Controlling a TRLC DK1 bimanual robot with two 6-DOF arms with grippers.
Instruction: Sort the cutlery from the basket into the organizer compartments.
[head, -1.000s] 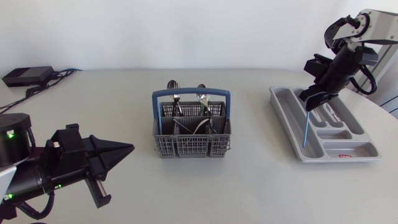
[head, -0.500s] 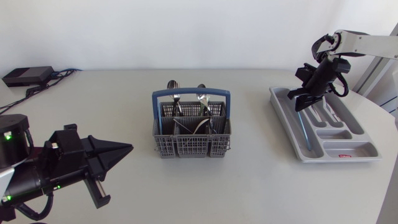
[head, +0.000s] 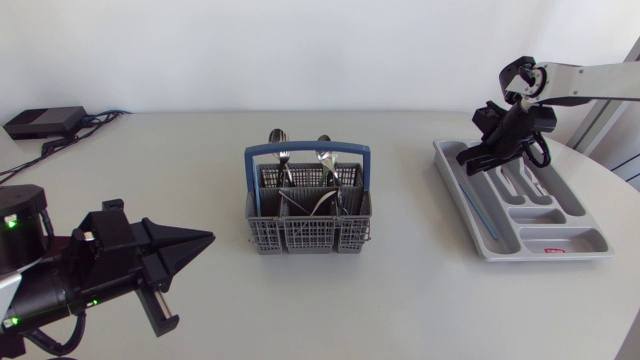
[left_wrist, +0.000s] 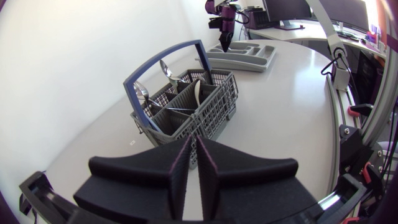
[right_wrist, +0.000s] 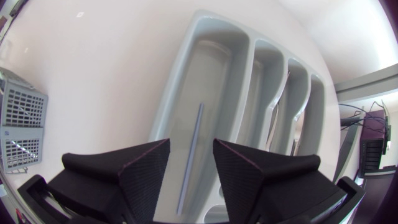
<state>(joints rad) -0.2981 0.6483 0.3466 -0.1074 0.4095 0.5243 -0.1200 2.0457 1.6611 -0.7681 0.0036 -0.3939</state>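
Note:
My right gripper (head: 471, 157) hangs open over the far left end of the grey organizer (head: 455, 197), with nothing between its fingers. A thin blue rod (head: 483, 207) lies in the organizer's long outer compartment; in the right wrist view the rod (right_wrist: 188, 165) sits just below the open gripper (right_wrist: 191, 144). Silver cutlery (head: 527, 186) lies in the neighbouring compartments. The grey basket (head: 307, 224) with a blue handle stands mid-table, with spoons (head: 325, 158) upright in it. My left gripper (head: 206, 238) is shut and empty, well left of the basket (left_wrist: 186, 102).
A black box (head: 44, 121) with cables sits at the table's far left back corner. Open tabletop lies between the basket and the organizer (left_wrist: 244, 57), and in front of both.
My right gripper lowered the blue rod into the organizer's outer compartment, opened and let it go, then drew back toward the far end. My left arm has stayed still.

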